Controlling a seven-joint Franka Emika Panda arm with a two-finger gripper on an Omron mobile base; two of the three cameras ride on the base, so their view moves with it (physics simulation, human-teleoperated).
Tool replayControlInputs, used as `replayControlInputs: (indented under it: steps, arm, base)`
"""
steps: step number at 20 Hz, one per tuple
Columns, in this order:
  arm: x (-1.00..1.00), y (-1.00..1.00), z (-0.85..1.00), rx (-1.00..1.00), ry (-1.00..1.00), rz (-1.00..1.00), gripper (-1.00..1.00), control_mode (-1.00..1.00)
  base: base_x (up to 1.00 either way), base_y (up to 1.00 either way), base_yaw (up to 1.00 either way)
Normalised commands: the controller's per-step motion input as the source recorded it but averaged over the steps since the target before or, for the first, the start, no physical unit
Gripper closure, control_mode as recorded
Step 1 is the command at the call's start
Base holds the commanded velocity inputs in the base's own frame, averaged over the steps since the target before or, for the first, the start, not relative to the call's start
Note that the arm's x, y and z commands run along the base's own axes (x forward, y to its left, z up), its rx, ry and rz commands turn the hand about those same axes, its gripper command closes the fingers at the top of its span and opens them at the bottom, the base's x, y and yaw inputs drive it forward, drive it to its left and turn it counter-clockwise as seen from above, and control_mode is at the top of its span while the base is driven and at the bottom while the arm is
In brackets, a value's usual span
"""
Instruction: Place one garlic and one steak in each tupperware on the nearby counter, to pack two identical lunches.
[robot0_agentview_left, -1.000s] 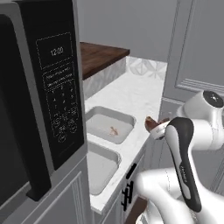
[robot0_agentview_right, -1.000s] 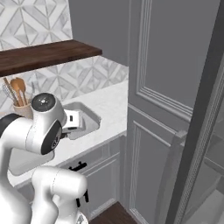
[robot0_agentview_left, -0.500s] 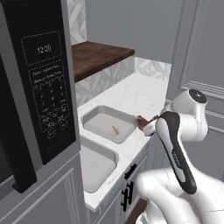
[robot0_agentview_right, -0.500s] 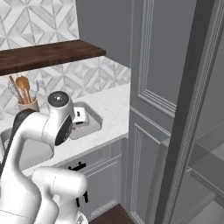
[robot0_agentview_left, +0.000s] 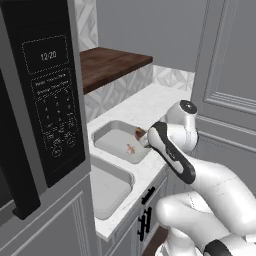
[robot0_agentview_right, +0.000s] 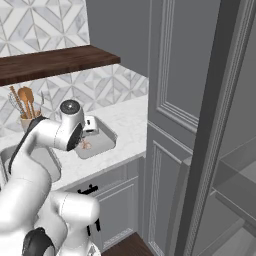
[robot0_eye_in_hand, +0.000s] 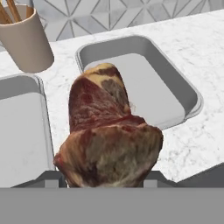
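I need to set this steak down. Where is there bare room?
The near tupperware by the microwave is bare. The far tupperware holds a garlic, bare floor around it. Crowded by the utensil cup.

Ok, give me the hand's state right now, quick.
Hand: closed on the steak, holding it above the counter near the two tupperware trays.

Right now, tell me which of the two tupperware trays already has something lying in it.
The far tupperware, the one further from the microwave and beside the claw. A small pale-orange item lies on its floor. The near tupperware, next to the microwave, is bare.
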Motion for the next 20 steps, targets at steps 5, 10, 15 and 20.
replayControlInputs:
  steps: [5,10,15,20]
  arm:
    - [1.00,0.15,-0.16,0.00,0.06,0.00,1.00,-1.00]
    - [0.91,0.20,-0.26,0.00,0.04,0.00,1.00,-1.00]
    - [0.67,0.15,-0.40,-0.03,0.01,0.00,1.00,-1.00]
    - [0.44,0.15,-0.47,-0.05,0.00,0.00,1.00,-1.00]
  base:
    - [0.00,0.00,0.00]
    - [0.00,0.00,0.00]
    - [0.00,0.00,0.00]
    - [0.00,0.00,0.00]
